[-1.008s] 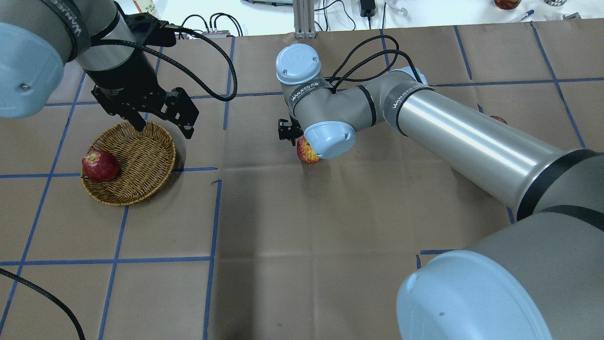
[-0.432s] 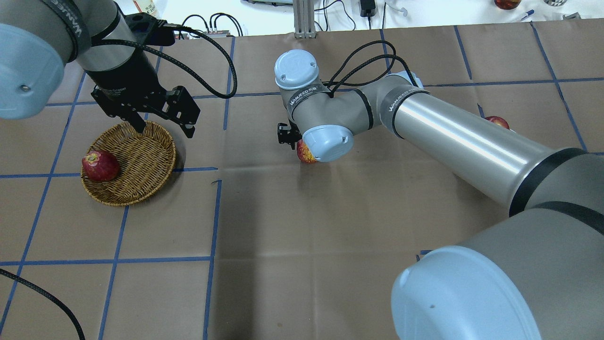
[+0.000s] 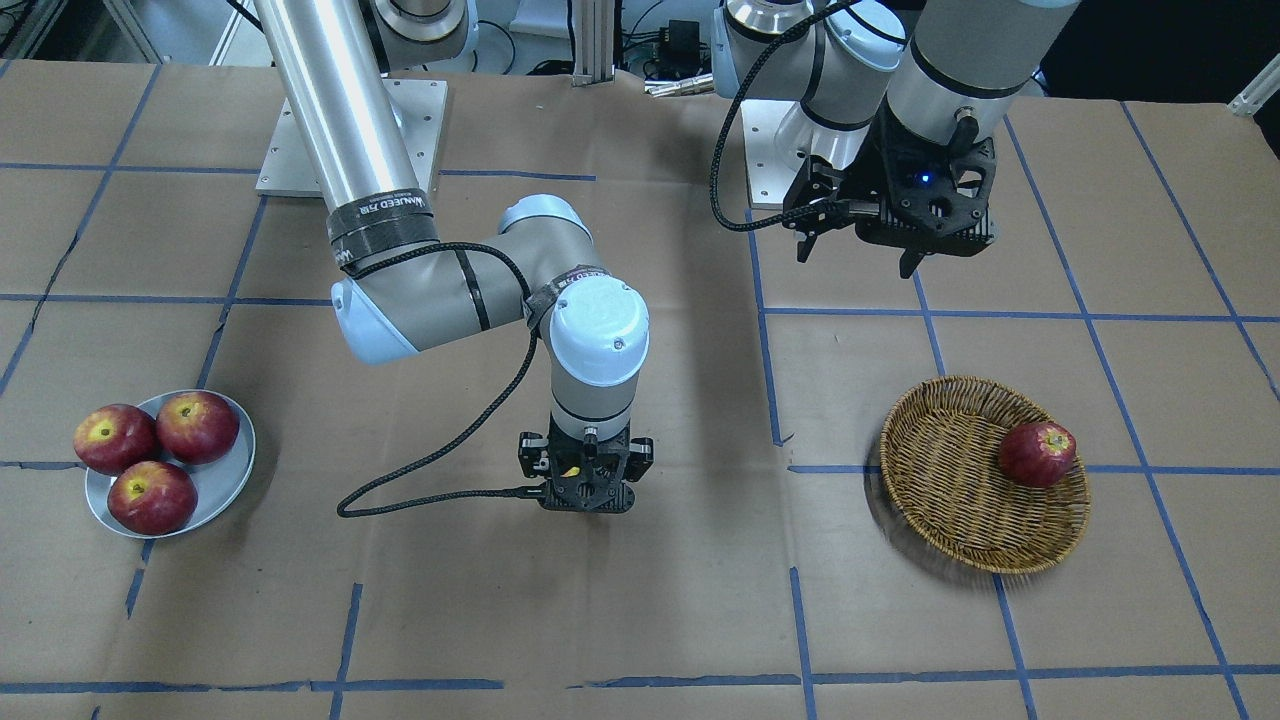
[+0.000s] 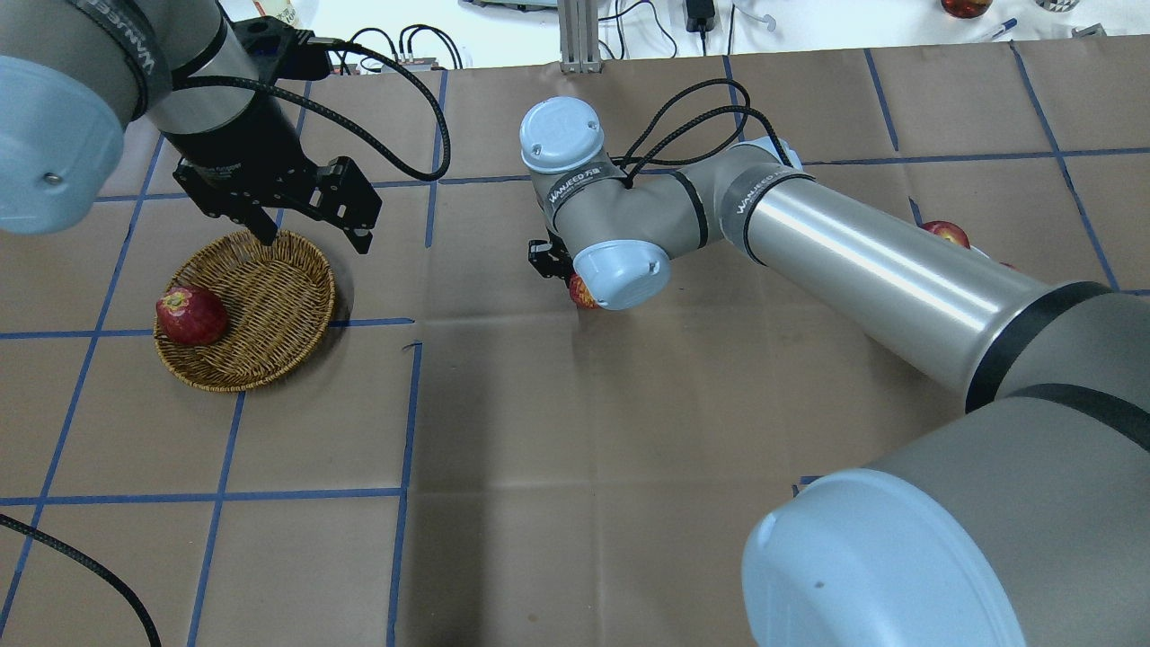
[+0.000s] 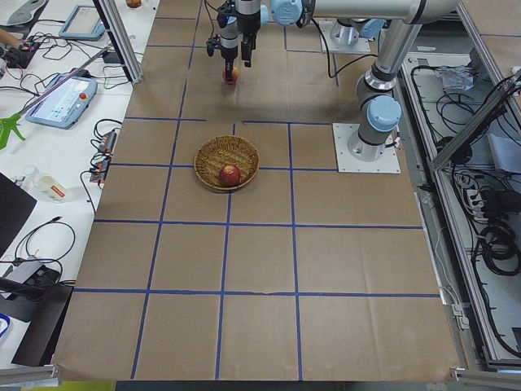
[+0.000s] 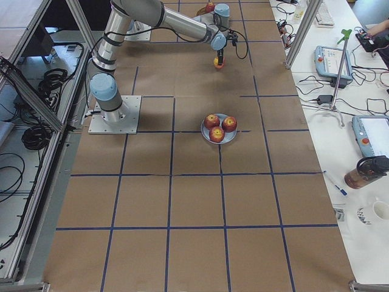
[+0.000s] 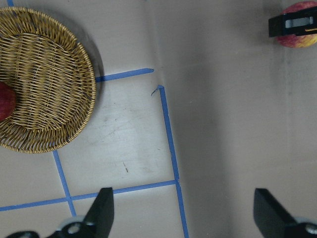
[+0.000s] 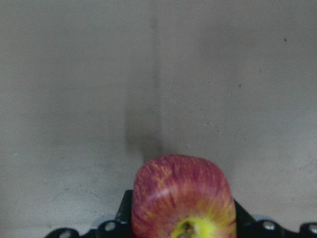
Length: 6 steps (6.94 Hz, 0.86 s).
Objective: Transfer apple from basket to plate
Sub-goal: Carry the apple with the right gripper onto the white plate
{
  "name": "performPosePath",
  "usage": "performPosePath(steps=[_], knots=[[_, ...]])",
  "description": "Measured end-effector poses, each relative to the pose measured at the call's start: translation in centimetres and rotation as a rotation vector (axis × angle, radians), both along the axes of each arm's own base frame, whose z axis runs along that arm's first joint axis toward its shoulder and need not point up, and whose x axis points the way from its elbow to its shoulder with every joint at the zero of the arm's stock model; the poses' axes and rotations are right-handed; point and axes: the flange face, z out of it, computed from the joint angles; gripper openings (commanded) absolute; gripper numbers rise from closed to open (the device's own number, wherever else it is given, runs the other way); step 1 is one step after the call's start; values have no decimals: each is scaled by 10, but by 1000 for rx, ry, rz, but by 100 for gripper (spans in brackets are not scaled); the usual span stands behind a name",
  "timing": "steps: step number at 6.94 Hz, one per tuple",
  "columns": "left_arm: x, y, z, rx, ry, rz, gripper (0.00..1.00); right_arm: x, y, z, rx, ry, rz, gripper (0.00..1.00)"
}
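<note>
The apple (image 8: 183, 196) fills the bottom of the right wrist view. It is streaked pink-red with its yellow stem hollow towards the lens, and the right gripper (image 8: 182, 208) is clamped on its two sides over bare brown paper. Whether it touches the table (image 4: 539, 431) cannot be told.

The left wrist view shows the left gripper (image 7: 185, 213) spread wide and holding nothing. The wicker basket (image 7: 44, 79) is cut off at the edge, with only a sliver of a dark red apple (image 7: 4, 101) showing. The streaked apple sits top right under a black finger.

In the front-facing view the right gripper hides the apple almost wholly. This view shows well the grey-blue plate (image 3: 225, 480), which bears three dark apples (image 3: 150, 450) well apart from the gripper.

In the overhead view the wrist joint covers most of the apple and the right arm hides the plate.

Both side views show the apple beyond the basket or the plate, too small to judge the grip.
</note>
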Motion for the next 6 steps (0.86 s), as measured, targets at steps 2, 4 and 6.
performPosePath(steps=[2, 4, 6], knots=[[0, 1, 0, -38, 0, 5, 99, -8, 0, 56, -65, -22, -9, 55], [-1, 1, -5, -77, 0, 5, 99, -45, 7, 122, -84, -22, -11, 55], [0, 0, -1, -84, -4, 6, 100, -121, 5, 173, -52, 5, 40, 54]])
